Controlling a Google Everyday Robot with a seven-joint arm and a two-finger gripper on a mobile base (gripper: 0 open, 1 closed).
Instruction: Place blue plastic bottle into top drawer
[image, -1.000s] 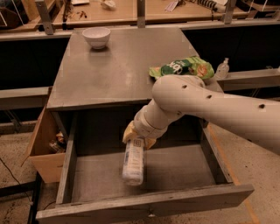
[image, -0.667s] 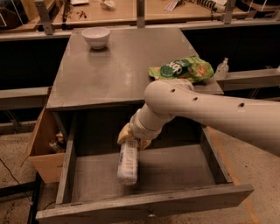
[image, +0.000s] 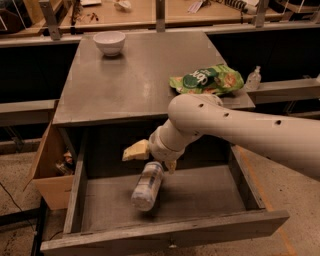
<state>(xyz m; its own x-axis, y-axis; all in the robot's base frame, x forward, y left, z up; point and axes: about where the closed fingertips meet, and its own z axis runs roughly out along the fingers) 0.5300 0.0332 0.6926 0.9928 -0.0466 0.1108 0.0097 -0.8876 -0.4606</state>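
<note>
Since a second ago your blue plastic bottle (image: 147, 185) has drifted slightly toward the cardboard box (image: 47, 170), released by the gripper (image: 153, 159). It is now tilted inside the open top drawer (image: 210, 227), its lower end slanting toward the drawer front; whether it touches the drawer floor you cannot tell. The jaws are open at the bottle's upper end. Behind, on the tabletop (image: 135, 85), a white bowl (image: 109, 42) sits at the far edge and a green snack bag (image: 207, 80) lies near the arm. A small clear bottle (image: 253, 79) stands just beyond that bag.
</note>
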